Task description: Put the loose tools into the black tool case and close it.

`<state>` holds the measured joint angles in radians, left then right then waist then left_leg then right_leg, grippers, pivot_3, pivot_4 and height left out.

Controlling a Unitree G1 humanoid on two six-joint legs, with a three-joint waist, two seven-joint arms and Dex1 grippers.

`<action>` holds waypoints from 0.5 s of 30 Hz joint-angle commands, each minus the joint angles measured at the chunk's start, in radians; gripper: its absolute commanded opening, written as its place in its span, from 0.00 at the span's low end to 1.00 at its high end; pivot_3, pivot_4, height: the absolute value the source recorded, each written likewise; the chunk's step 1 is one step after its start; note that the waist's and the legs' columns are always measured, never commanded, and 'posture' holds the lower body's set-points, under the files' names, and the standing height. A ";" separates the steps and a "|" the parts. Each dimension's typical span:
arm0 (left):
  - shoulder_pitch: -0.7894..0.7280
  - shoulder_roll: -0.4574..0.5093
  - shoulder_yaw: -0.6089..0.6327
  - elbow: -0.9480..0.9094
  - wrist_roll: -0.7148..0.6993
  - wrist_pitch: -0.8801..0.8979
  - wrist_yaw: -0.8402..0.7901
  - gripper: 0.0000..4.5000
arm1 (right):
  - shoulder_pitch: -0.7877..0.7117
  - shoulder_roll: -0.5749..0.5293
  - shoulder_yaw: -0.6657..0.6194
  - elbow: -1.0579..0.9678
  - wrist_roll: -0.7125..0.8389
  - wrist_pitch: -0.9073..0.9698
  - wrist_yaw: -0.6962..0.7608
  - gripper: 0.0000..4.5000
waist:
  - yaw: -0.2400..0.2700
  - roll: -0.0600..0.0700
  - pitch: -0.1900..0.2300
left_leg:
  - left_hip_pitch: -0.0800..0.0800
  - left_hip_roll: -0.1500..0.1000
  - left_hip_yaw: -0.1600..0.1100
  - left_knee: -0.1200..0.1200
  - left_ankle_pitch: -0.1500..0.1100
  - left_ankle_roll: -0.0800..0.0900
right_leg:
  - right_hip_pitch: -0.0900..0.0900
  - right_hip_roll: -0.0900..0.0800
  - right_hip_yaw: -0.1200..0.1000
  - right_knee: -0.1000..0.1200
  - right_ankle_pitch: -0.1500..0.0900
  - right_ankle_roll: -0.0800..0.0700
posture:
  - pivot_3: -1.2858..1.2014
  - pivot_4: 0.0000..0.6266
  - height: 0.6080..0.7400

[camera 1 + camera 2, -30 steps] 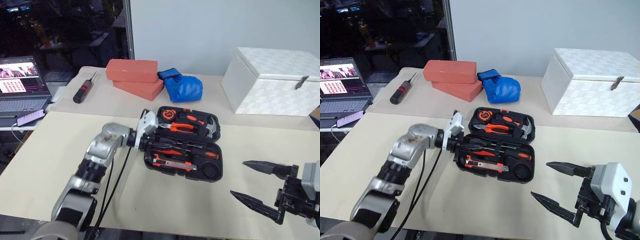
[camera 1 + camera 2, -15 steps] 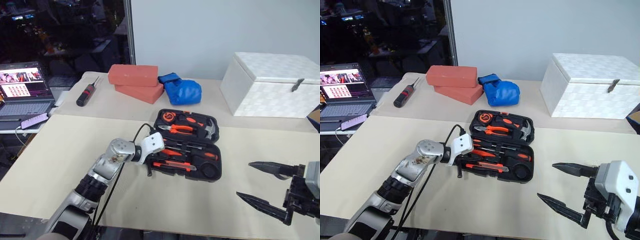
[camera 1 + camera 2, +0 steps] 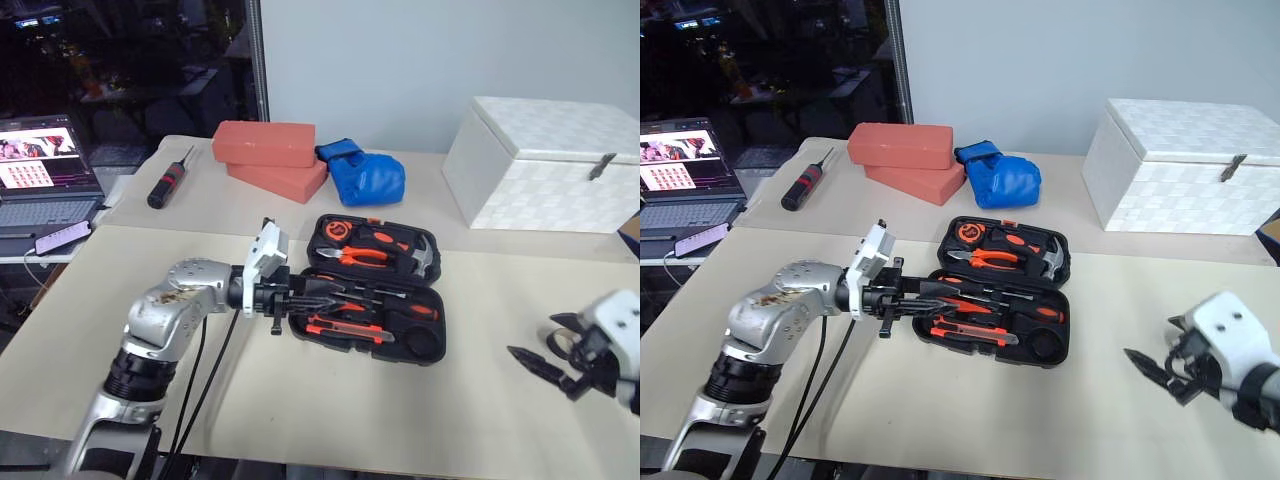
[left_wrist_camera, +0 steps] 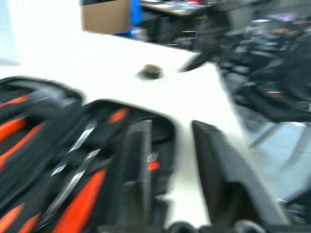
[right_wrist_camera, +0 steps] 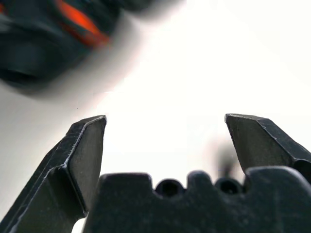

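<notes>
The black tool case (image 3: 432,338) lies open in the middle of the table, lid half at the back and base half at the front. Orange-and-black tools (image 3: 345,325) lie in its recesses, among them pliers (image 3: 362,256) and a hammer (image 3: 425,260) in the lid half. My left gripper (image 3: 312,292) points level to the right over the left end of the base half. Its fingers (image 4: 136,160) stand apart with nothing between them. Near the table's right front, my right gripper (image 3: 540,342) tilts down over a small dark roll on the table, open and empty.
A large white box (image 3: 545,160) stands at the back right. Two red bricks (image 3: 268,155) and a blue glove (image 3: 365,176) lie behind the case. A thick black red-banded screwdriver (image 3: 166,182) lies at the back left, near a laptop (image 3: 45,170) and a phone (image 3: 60,237).
My left gripper has lifted from the case's left edge, and its fingers, shut before, now stand apart. My right gripper has swung out to the right and tipped downward, still open.
</notes>
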<state>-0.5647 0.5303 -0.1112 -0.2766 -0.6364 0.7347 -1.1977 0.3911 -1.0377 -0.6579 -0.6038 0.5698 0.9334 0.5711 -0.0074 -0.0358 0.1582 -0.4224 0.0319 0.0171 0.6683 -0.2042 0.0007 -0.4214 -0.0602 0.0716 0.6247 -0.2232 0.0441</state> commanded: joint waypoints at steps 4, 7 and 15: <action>-0.066 -0.007 -0.010 -0.093 -0.061 0.042 0.042 0.62 | -0.182 -0.060 0.128 0.177 -0.030 0.181 -0.042 1.00 | 0.001 0.000 0.000 | 0.000 0.000 -0.001 0.000 0.000 0.000 | 0.000 0.001 0.000 0.000 0.000 0.000 | 0.52 0.24 1.00; -0.078 -0.020 -0.018 -0.101 -0.067 0.033 0.052 0.64 | -0.243 -0.080 0.196 0.245 -0.053 0.206 -0.045 0.89 | -0.004 0.000 0.000 | 0.000 0.000 0.000 0.000 0.000 0.000 | 0.000 0.001 0.001 0.000 0.000 0.000 | 0.52 0.24 1.00; -0.060 -0.043 -0.030 -0.127 -0.065 0.018 0.101 0.64 | -0.394 -0.044 0.366 0.455 -0.153 0.157 -0.066 0.33 | -0.008 0.000 0.000 | 0.000 0.000 0.000 0.000 0.000 0.000 | 0.000 0.001 0.001 0.001 0.001 0.002 | 0.52 0.24 1.00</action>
<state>-0.6245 0.4861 -0.1477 -0.3671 -0.6954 0.7694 -1.1070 0.0199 -1.0824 -0.2956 -0.1721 0.4479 1.1169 0.5151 -0.0156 -0.0359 0.1584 -0.4220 0.0321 0.0170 0.6680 -0.2041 0.0010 -0.4219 -0.0586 0.0721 0.6256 -0.2219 0.0468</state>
